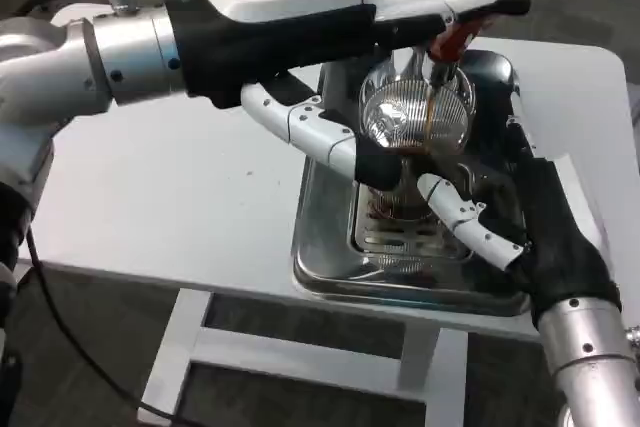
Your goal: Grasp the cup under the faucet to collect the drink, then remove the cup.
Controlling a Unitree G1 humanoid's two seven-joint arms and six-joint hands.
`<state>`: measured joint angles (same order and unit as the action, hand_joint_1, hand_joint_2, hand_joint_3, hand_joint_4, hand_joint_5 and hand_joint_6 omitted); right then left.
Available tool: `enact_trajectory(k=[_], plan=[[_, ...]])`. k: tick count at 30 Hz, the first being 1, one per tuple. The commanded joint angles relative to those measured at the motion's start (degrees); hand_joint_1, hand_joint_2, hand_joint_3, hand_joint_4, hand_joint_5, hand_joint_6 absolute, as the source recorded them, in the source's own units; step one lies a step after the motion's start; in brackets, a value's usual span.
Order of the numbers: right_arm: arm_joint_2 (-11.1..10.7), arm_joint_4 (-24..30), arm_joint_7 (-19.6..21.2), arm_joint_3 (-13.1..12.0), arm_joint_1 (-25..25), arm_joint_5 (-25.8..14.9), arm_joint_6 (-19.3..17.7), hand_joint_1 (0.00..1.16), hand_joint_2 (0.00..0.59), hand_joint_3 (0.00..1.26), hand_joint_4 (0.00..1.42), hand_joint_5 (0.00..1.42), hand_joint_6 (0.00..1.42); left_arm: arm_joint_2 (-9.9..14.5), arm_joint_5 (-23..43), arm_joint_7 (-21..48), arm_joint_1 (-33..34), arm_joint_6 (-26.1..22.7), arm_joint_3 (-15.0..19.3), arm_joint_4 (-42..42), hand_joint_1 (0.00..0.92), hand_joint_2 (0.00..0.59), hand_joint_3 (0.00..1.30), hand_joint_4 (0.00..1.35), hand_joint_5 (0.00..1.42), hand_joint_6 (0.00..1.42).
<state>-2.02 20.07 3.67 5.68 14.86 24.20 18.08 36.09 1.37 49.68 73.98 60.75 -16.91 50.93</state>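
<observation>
Clear ribbed cup [415, 117] under the faucet [447, 39], dark drink streaming in, above a steel drip tray [320, 247], right hand [480, 222] open beside the cup, left hand [400, 7] pressing the faucet lever, no readable writing.

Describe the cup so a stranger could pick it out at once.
On the white table sits a steel drip tray. Above its grate, under the red-handled faucet, the right hand is open beside the cup: clear ribbed glass, the only see-through thing there, with dark drink pouring in.
</observation>
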Motion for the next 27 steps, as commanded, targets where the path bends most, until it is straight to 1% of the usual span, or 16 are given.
enact_trajectory(k=[1,9,27], plan=[[0.5,-0.7,0.9,-0.2,0.2,-1.0,-1.2,0.54,0.290,0.00,0.00,0.00,0.00,1.2,-6.1,5.6,-4.4,-1.6,-3.9,1.6,0.000,0.030,0.07,0.00,0.00,0.27],[0.6,-1.6,0.9,-0.1,2.0,-1.7,-1.2,0.53,0.295,0.00,0.00,0.00,0.00,1.2,-6.1,5.7,-4.4,-1.6,-3.9,1.5,0.000,0.030,0.07,0.00,0.00,0.27],[0.6,-3.0,1.1,-0.5,3.4,-2.0,-1.4,0.52,0.299,0.00,0.00,0.00,0.00,1.2,-6.4,5.6,-4.2,-1.5,-4.0,2.0,0.000,0.030,0.07,0.00,0.00,0.27]])
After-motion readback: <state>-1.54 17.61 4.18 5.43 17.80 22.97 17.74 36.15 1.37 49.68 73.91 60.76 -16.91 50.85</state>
